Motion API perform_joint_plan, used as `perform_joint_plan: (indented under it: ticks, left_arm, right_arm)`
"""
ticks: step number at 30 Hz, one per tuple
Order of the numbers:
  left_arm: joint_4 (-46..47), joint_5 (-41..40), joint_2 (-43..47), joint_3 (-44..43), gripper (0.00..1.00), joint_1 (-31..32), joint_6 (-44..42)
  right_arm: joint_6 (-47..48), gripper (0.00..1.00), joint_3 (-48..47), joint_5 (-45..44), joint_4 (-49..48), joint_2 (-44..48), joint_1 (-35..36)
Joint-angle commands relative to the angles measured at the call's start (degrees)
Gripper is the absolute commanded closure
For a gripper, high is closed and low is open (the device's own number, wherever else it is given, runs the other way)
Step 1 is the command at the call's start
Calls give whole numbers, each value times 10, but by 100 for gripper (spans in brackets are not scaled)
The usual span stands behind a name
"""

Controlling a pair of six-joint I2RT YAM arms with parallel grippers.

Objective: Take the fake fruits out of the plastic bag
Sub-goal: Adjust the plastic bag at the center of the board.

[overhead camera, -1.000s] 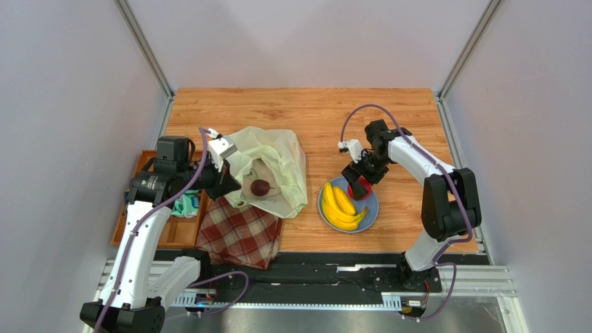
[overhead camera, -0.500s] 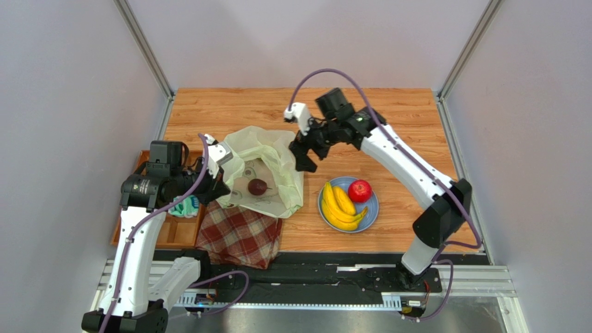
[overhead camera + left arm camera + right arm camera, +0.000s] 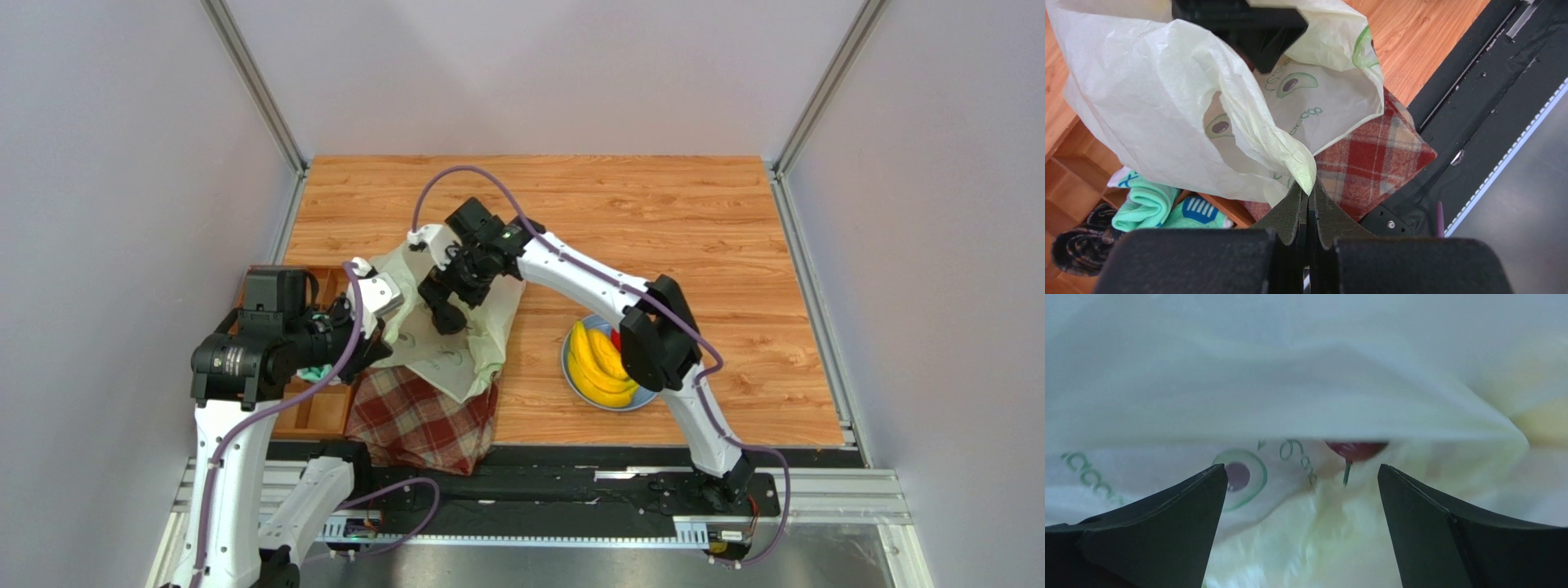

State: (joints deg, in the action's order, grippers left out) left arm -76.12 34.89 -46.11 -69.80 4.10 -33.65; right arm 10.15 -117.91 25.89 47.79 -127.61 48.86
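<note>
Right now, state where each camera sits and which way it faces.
Top external: above and behind the bases, looking down on the table; both arms show.
Left wrist: on the left gripper, looking past its shut jaws pinching the plastic bag edge.
Right wrist: on the right gripper, open, looking into the bag at a dark fruit.
Shared: all three see the bag.

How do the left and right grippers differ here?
The left gripper is shut, pinching the rim of the plastic bag; the right gripper is open, holding nothing. The left gripper sits outside the bag; the right gripper reaches into its mouth, facing a dark fruit. Both are at the bag.
</note>
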Motion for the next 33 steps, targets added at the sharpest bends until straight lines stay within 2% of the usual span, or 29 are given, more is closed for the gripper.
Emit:
perform_joint_plan:
  ticks: [1,5,12,15,20,26,29,32,33]
  left_arm:
    - [-77,-7,17,4,100,-4,-22]
    - [-87,-8,17,3,100,-4,-22]
    - [-85,-9,23,0,100,-4,-19]
    - [-87,-9,28,2,100,-4,-19]
    - [-111,2,37,-9,100,-4,-28]
    - [-166,47,34,-91,100,-4,-45]
    - [-179,62,35,-160,100,-4,-48]
    - [-172,58,36,-222,100,-5,-29]
    - [-170,61,36,-231,100,-6,-27]
  right_arm:
    - [-44,0,-64,-18,-44,-67,19]
    - [-51,1,-87,-64,-49,-109,35]
    - [-53,11,-97,-153,-71,-134,53]
    - [-61,12,-118,-139,-74,-136,55]
    - [-83,4,-121,-107,-82,-127,54]
    - [-123,0,-130,-133,-86,-127,58]
    - [-112,0,-76,-181,-76,-79,59]
    - [-104,0,55,-258,-78,39,56]
    - [-104,0,125,-279,-80,63,54]
